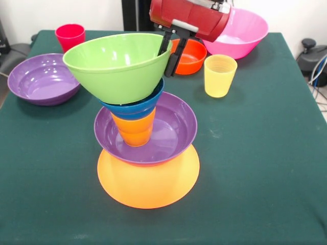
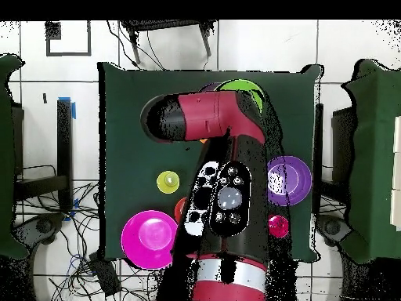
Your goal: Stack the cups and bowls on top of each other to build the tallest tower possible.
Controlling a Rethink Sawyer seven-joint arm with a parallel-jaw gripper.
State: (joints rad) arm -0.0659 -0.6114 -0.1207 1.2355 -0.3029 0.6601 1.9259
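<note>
The tower (image 1: 145, 127) stands near the middle of the green table (image 1: 255, 178), and I place everything else from it. It has five pieces: a yellow-orange bowl (image 1: 148, 186) upside down at the base, a purple bowl (image 1: 173, 132) upright on that, an orange cup (image 1: 135, 130) standing in the purple bowl, a small blue bowl (image 1: 138, 108) on the cup, and the green bowl (image 1: 120, 64) on top. The stack's long axis runs upward, but the green bowl tilts, its mouth tipped toward the front camera's left.

My gripper (image 1: 169, 51) is at the green bowl's far right rim, one finger inside the rim and one outside; I cannot tell whether they pinch it. From overhead my arm (image 2: 223, 141) covers most of the stack.

Around the tower, in the front view: the pink bowl (image 1: 245, 33) sits far back and right, partly behind my wrist; a second purple bowl (image 1: 41, 79) lies to the left; the orange-red bowl (image 1: 191, 56) is just behind my fingers.

I count three cups: the yellow one (image 1: 219, 75) to the tower's right, the red-pink one (image 1: 70, 35) far back left, and the orange one.
</note>
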